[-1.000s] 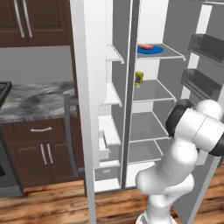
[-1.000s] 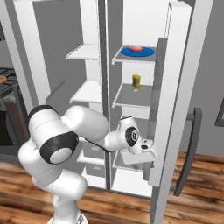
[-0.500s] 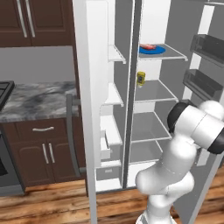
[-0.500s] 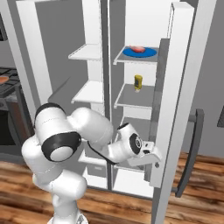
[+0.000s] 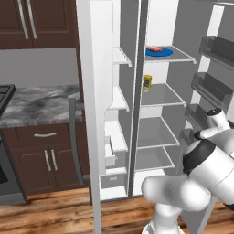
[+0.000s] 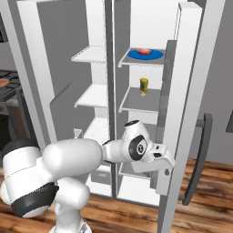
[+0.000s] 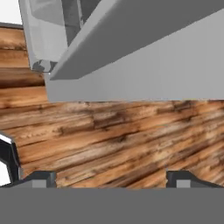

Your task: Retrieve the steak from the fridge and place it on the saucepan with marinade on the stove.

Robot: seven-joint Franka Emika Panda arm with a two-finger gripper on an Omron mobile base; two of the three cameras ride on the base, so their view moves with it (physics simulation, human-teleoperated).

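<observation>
The fridge (image 5: 137, 114) stands with both doors open. The steak (image 5: 154, 48) (image 6: 142, 51), a pinkish-red slab, lies on a blue plate (image 5: 161, 52) (image 6: 146, 55) on the top right shelf. My gripper (image 6: 164, 162) hangs low, well below that shelf, by the inner edge of the right door (image 6: 186, 104). In the hand view my gripper (image 7: 111, 178) is open with nothing between its fingertips (image 7: 43, 177), facing the wooden floor and the door's lower edge. The stove (image 6: 6, 78) shows at the far left, with the orange-brown saucepan (image 6: 3, 83) on it.
A yellow jar (image 5: 147, 82) (image 6: 144, 85) stands on the shelf under the plate. The left door (image 5: 97, 114) swings out toward me with its dark handle (image 5: 73, 137). A marble counter (image 5: 36, 105) over dark cabinets lies left of the fridge. Door bins (image 5: 215, 50) line the right door.
My hand has slid a little to the right, closer to the right door's edge, and the elbow has swung with it. The jaws have stayed wide apart.
</observation>
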